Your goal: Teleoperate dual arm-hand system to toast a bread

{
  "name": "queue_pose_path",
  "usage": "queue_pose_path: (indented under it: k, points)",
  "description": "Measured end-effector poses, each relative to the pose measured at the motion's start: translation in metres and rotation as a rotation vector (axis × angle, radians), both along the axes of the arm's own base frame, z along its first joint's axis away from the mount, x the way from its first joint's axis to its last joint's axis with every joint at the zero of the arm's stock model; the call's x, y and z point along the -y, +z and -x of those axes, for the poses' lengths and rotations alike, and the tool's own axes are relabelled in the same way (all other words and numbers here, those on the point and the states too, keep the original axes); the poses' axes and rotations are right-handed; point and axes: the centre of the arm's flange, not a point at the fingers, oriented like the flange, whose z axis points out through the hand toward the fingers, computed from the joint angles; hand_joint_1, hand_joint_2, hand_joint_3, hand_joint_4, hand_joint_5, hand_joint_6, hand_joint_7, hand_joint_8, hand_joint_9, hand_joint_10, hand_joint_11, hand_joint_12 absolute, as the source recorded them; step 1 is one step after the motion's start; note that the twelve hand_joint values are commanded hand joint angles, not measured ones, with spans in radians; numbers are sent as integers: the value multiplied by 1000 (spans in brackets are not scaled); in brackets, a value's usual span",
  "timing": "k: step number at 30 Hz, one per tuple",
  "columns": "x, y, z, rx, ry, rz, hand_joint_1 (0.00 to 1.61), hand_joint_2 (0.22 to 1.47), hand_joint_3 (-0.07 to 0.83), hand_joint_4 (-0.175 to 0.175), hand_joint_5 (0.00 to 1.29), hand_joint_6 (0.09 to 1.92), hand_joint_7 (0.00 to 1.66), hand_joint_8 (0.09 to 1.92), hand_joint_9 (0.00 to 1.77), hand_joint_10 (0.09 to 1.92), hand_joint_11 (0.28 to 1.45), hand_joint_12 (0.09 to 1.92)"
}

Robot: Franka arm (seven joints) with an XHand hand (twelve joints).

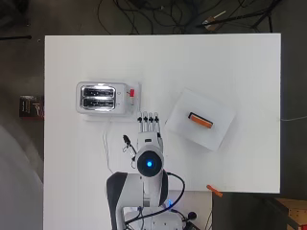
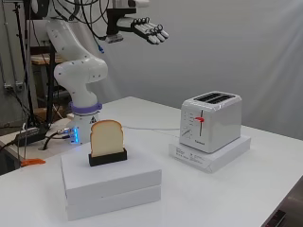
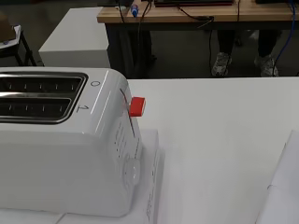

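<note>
Fingers straight and empty, my hand (image 2: 150,31) hovers high between toaster (image 1: 102,97) and bread slice (image 2: 106,137), which stands upright in its black holder (image 2: 108,157).

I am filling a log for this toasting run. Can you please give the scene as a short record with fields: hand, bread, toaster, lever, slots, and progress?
hand: hand open, fingers straight, held high above the table, holding nothing
bread: bread slice upright in a black holder on a white box
toaster: white toaster on a flat white box, apart from the bread
lever: red lever near the top of its track
slots: both slots empty
progress: bread not yet picked up
</note>
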Motion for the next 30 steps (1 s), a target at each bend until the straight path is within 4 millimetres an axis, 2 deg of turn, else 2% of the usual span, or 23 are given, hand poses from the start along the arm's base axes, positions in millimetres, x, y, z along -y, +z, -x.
queue_pose_path:
  k: [4,8,11,16,18,20,22,25,27,30]
  points:
    - [3,21,-22,12,0,-50,114,1150,7,-116,237,87,334,87,403,87,366,87]
    - [19,15,-31,-66,-97,-20,18,1163,5,-88,303,87,378,87,466,87,403,87]
    - [51,-1,-38,-118,-164,9,1,1164,0,-68,344,87,400,87,508,87,430,87]
    - [141,-33,-18,-158,-301,-70,0,1148,-6,-42,357,87,405,87,527,87,450,87]
    - [178,-52,-7,-181,-331,-95,0,1139,-9,-37,362,87,409,87,535,87,456,87]
    - [207,-75,0,-204,-339,-111,0,1126,-12,-37,365,87,412,87,539,87,451,87]
    - [226,-97,2,-231,-340,-114,16,1099,-18,-44,332,87,407,87,534,87,441,87]
    - [242,-117,-2,-272,-336,-137,47,1080,-16,-58,298,87,402,87,531,87,438,87]
    - [253,-127,-13,-298,-338,-140,57,1082,-11,-66,291,87,405,87,537,87,437,87]
    - [268,-141,-40,-333,-313,-143,122,1078,-9,-85,298,87,432,87,564,87,441,87]
